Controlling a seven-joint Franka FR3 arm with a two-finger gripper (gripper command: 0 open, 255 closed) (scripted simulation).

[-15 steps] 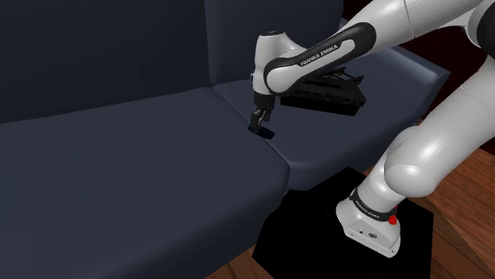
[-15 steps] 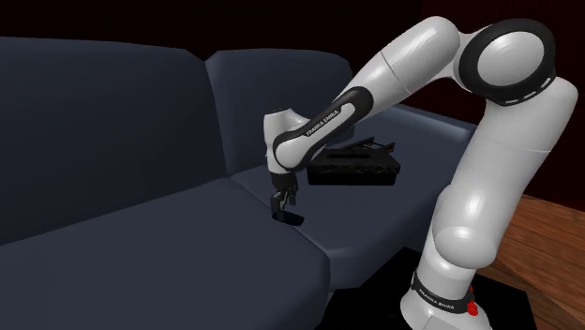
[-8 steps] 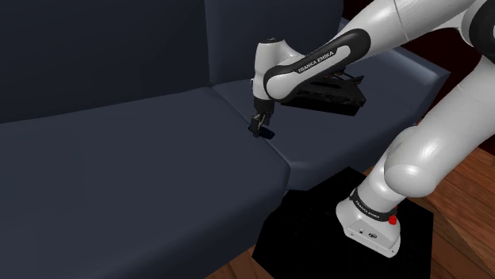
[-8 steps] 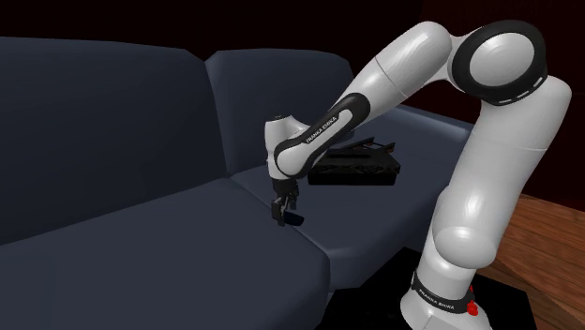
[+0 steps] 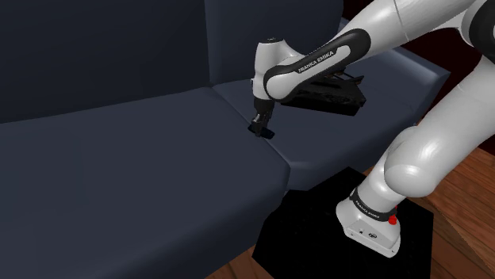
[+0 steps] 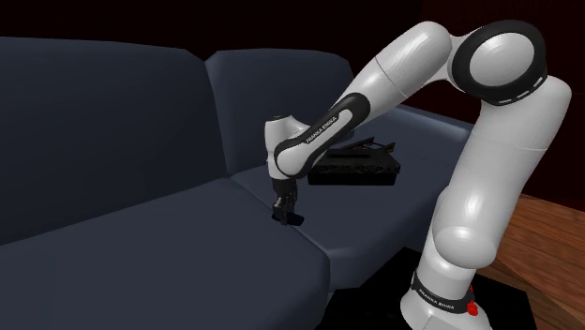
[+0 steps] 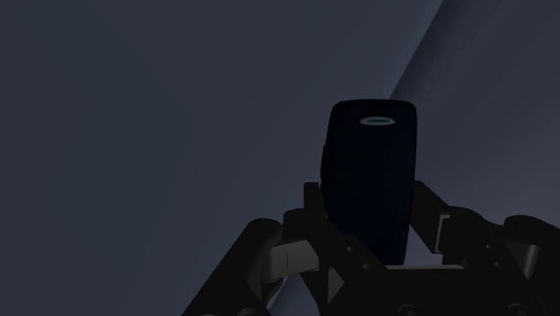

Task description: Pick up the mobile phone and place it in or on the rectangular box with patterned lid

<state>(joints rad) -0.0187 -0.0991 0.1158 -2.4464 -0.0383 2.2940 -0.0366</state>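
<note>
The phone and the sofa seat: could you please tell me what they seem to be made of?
The phone: dark, smooth shell with a faint sheen, probably plastic, though unsure. The sofa seat: matte navy upholstery, likely fabric; no weave shows.

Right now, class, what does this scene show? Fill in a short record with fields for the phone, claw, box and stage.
phone: dark phone, low on the dark blue sofa, near the seam between cushions
claw: the claw is shut on the phone's sides
box: dark box, further along the sofa seat, apart from the phone
stage: phone gripped, not yet at the box
</note>
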